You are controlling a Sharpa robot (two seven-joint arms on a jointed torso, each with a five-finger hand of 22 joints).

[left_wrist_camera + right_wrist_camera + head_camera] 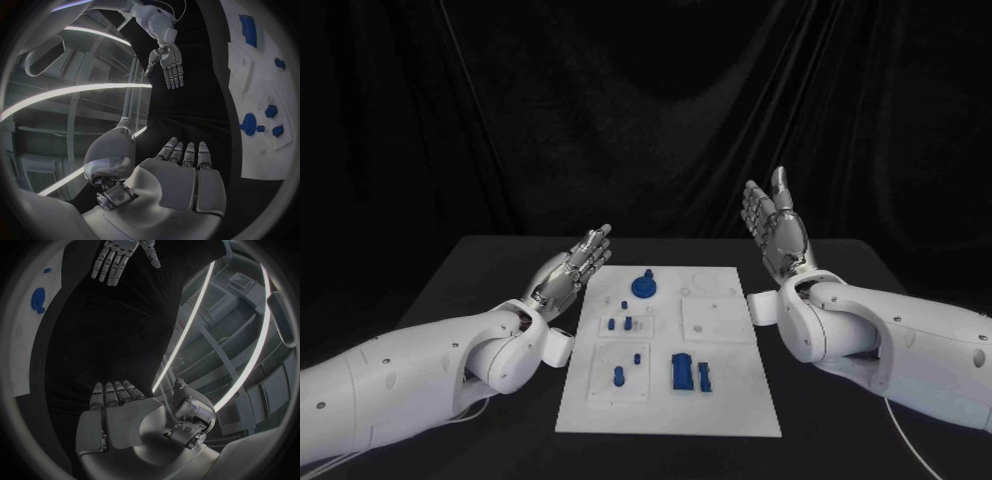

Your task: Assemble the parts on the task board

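Both hands raised beside the board, holding nothing.
Left hand (571,270) and right hand (779,228) have fingers apart; blue parts (689,371) sit on the white board (733,410), some standing; whether assembly is finished is unclear.

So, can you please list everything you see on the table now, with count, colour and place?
table: one, black, under everything.
task board: one, white, middle of the table, between the two hands.
round part: one, blue, far end of the board, towards its left.
large block part: one, blue, near end of the board.
small parts: several, blue, in the board's left-hand sections; exact count unclear.
left hand: one, silver, raised left of the board, fingers apart, holding nothing.
right hand: one, silver, raised right of the board, fingers apart, holding nothing.
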